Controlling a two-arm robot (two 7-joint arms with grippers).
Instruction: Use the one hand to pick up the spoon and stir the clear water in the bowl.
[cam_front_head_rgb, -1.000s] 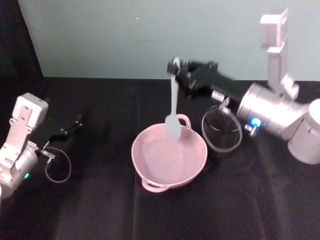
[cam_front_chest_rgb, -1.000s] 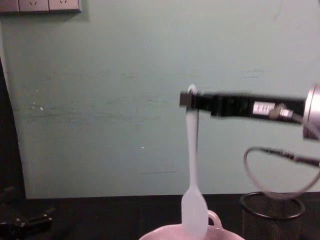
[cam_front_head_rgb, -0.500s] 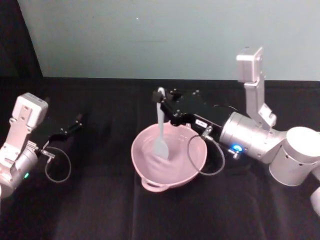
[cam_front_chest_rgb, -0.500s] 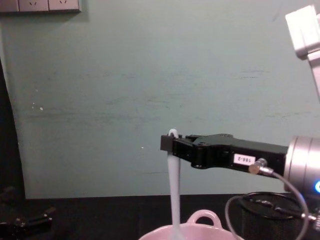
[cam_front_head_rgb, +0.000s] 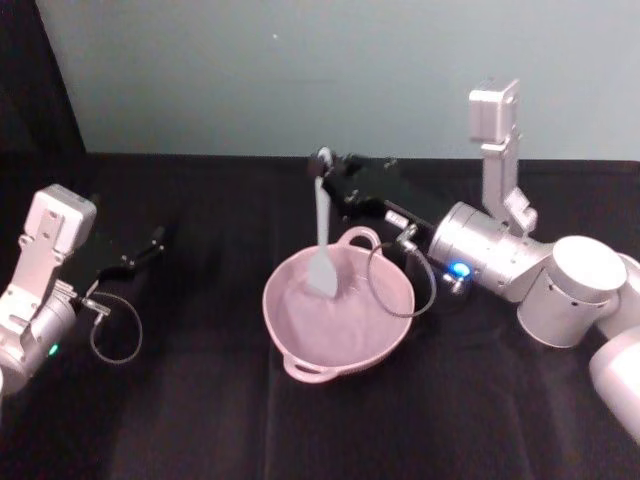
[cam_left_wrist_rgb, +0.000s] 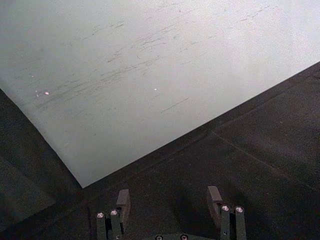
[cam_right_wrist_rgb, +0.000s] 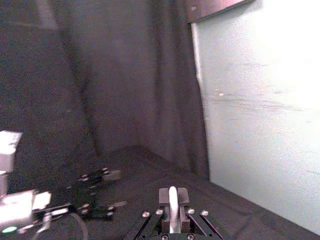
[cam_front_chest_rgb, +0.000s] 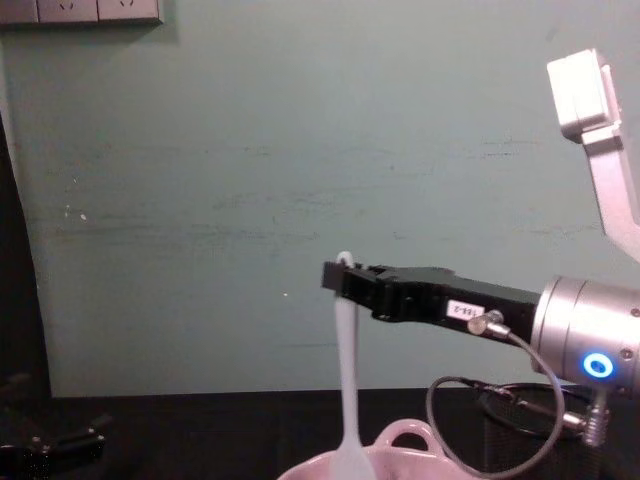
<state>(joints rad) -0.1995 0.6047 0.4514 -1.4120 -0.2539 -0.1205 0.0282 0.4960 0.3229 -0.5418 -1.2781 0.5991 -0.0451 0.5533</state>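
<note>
The spoon (cam_front_head_rgb: 321, 235) is slim, white and long-handled; it hangs nearly upright, its rounded top end pinched in the right gripper (cam_front_head_rgb: 325, 176) and its blade down inside the bowl (cam_front_head_rgb: 385, 335), toward the bowl's 11 o'clock side; in the chest view the blade (cam_front_chest_rgb: 349, 455) shows in front of the far rim. The bowl is pale pink and round, standing mid-table on the black cloth (cam_front_head_rgb: 200, 420), with small loop handles at about its 1 o'clock and 7 o'clock. The right gripper is black and boxy with a white label; it is clamped on the spoon's top, and reaches level over the bowl's far edge from the 3 o'clock side on a silver wrist with a glowing blue ring (cam_front_head_rgb: 459, 270); a cable loops below it. The left gripper (cam_front_head_rgb: 150, 246) rests low at the bowl's 9 o'clock, well apart, its fingers (cam_left_wrist_rgb: 123, 200) spread with nothing between them.
</note>
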